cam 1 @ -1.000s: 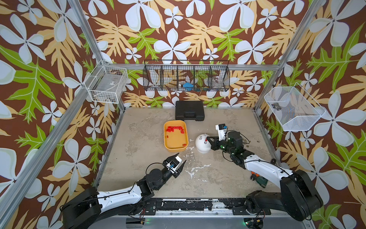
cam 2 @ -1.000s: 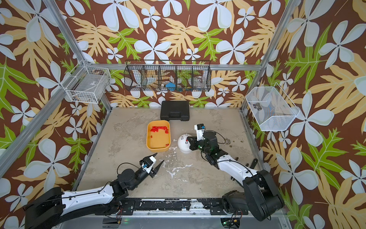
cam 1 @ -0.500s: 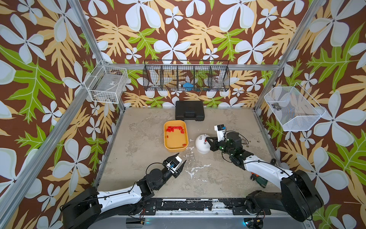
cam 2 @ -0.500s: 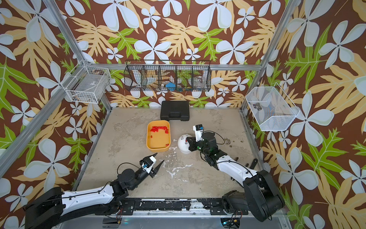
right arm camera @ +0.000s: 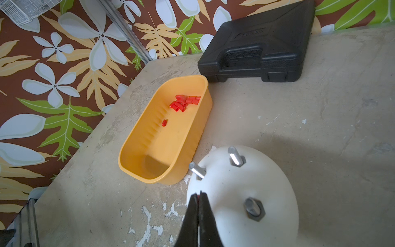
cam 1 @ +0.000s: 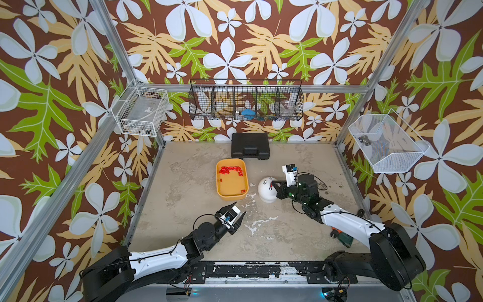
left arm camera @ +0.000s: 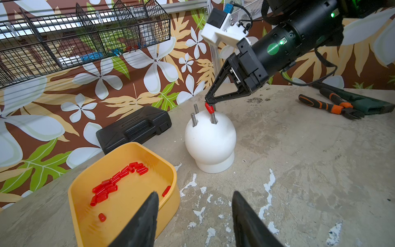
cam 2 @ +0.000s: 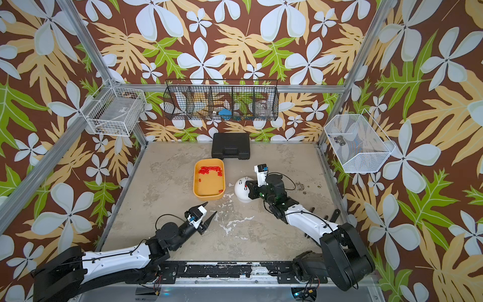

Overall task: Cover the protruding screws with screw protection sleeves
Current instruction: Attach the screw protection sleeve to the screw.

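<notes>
Left wrist view: the right gripper (left arm camera: 209, 103) is reaching down over the white ball (left arm camera: 210, 139), its jaws clenched on a single red sleeve (left arm camera: 209, 108). That sleeve is sitting tilted, its lower end meeting the tip of one of the screws (left arm camera: 213, 118) sticking up from the ball's crown. Two more screws are standing bare just beside it; how far the sleeve is seated on the thread cannot be told. The left gripper (left arm camera: 194, 193) is hanging low over the table (left arm camera: 299, 160), its jaws spread apart and gripping nothing, just short of the near end of the yellow tray (left arm camera: 172, 171). Other sleeves (left arm camera: 111, 186) are lying loose in that tray, most of them bunched toward its far end, a couple lying apart. In both top views the tray is sitting just beside the ball, on the side away from the right arm. A closed black case (left arm camera: 136, 126) is resting near the back wall behind the tray, and orange-handled pliers (left arm camera: 329, 105) are lying on the table by the right arm. From the right wrist, three screws are showing uncovered, one with a hexagonal nut at its base.
</notes>
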